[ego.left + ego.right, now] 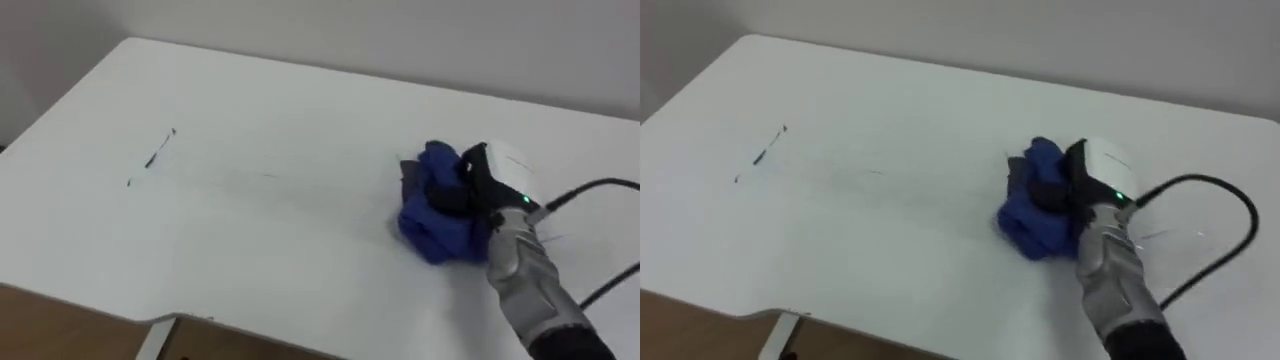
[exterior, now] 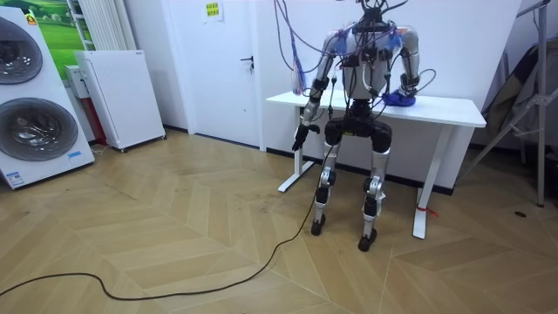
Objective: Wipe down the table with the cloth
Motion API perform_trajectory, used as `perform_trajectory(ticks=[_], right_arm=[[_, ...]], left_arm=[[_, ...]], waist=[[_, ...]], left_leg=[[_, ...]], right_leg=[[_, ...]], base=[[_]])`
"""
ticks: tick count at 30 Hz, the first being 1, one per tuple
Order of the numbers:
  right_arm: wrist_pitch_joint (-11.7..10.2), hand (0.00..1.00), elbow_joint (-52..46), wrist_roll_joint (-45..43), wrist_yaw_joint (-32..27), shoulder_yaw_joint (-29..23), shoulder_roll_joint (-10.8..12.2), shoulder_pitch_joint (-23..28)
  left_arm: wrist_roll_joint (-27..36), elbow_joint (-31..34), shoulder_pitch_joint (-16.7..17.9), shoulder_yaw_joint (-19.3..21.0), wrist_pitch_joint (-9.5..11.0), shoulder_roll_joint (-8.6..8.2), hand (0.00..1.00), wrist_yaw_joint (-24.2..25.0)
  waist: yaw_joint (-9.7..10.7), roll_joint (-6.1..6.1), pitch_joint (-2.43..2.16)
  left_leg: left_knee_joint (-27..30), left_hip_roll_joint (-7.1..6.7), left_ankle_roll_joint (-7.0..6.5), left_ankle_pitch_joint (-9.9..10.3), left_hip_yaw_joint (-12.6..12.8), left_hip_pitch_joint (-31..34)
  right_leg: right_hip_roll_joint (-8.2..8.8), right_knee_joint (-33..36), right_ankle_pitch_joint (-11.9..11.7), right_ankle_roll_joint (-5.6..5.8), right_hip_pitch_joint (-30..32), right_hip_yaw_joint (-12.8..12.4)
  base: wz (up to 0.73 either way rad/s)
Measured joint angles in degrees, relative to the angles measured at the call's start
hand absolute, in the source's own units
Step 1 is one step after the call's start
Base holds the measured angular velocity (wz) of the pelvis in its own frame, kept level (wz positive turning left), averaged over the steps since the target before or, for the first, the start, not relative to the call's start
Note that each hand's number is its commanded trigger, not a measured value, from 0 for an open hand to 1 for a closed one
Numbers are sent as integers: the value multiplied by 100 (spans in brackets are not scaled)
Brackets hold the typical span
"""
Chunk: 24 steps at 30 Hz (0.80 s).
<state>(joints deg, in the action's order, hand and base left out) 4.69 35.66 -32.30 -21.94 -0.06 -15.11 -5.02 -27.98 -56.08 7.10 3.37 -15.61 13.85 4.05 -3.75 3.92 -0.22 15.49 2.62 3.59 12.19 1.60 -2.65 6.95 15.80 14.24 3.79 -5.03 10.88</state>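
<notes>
At the far left of your head view, a thin dark mark point(image 1: 157, 153) runs slantwise across the white counter point(image 1: 280, 110), well apart from everything else on it. The middle of the counter lies bare and bright.

Right of centre sits the cloth point(image 1: 432, 222). It is deep blue and bunched into a loose, rumpled heap, with soft folds piled one on another. A darker, greyish flap pokes out at its left edge and lies flat on the surface. The heap rests on the counter, nearer the right end than the left and far from the mark.

Your right hand point(image 1: 503, 166) comes in from the lower right and is clamped on the cloth. Its dark fingers point(image 1: 452, 192) curl over the top of the heap and into the folds. The white back of the hand faces up, with a small green light showing near the wrist.

In the room view, two washers point(image 2: 30, 113) stand at the left, then a white cabinet point(image 2: 118, 92) and a door point(image 2: 228, 65). The robot stands upright on the wood floor point(image 2: 174, 235), close against the counter's near side with its back to the camera. Your left hand point(image 2: 300, 136) hangs low beside the counter's left end, below the top. Its fingers are apart. The right arm is bent up over the counter, where the cloth shows as a small blue patch.
</notes>
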Motion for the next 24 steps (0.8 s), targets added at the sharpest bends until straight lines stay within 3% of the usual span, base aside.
perform_trajectory(ticks=[1,3,6,9,11,14,15,17,19,22,24], right_arm=[[-42,100,139,200,-132,-391,-75,308],[-89,100,537,474,-200,-867,-336,502],[-82,100,1068,527,-229,-1481,-720,507],[50,100,1034,504,-232,-1498,-855,511],[166,100,888,500,-239,-1333,-853,476],[565,100,743,413,-207,-995,-848,262],[746,100,525,289,-128,-737,-843,219],[946,100,119,-18,44,-220,-724,72],[1172,100,-425,-317,298,559,-422,-259],[1062,100,-895,-661,597,1115,-71,-506],[997,100,-955,-609,688,1267,4,-630]], left_arm=[[-38,-6,48,169,4,71,0,-7],[-42,-4,140,414,32,155,0,-16],[-30,-10,233,641,31,195,0,-15],[-18,-8,253,653,37,203,0,-14],[45,-7,234,529,78,187,0,-14],[41,-16,200,331,77,104,0,-13],[38,-15,193,250,76,60,0,-13],[47,-15,190,185,58,38,0,-9],[34,-14,123,-12,-43,2,0,-6],[28,3,97,-12,-67,-98,0,1],[32,112,212,-13,-71,-120,0,15]], waist=[[53,91,-61],[58,140,-78],[66,61,-69],[67,-35,-61],[47,-76,-54],[-17,-92,-50],[-170,-95,-42],[-320,-80,3],[-486,-62,48],[-797,-32,68],[-988,-26,66]], left_leg=[[8,-27,-51,30,6,-18],[16,-34,-108,90,33,-110],[20,-33,-155,167,70,-128],[22,-27,-165,200,-32,-108],[18,-23,-164,199,-85,-106],[5,-20,-155,192,-154,-108],[-31,-18,-155,191,-156,-124],[-60,-8,-155,190,-254,-125],[-60,-8,-142,184,-420,-59],[-77,-12,-125,173,-566,8],[-77,-32,-133,167,-670,8]], right_leg=[[-5,-143,-22,35,-136,-13],[-25,-244,-98,75,-283,-76],[-53,-289,-182,82,-285,-127],[-103,-305,-243,50,-241,-134],[-126,-282,-265,26,-223,-148],[-155,-256,-284,5,-178,-153],[-175,-223,-298,-17,-106,-161],[-228,-216,-336,-63,-35,-159],[-279,-228,-354,-93,27,-138],[-299,-323,-354,-95,8,-34],[-287,-333,-352,-93,-5,52]], base=[[42],[1],[-21],[-23],[-19],[-15],[-45],[-37],[-4],[24],[31]])
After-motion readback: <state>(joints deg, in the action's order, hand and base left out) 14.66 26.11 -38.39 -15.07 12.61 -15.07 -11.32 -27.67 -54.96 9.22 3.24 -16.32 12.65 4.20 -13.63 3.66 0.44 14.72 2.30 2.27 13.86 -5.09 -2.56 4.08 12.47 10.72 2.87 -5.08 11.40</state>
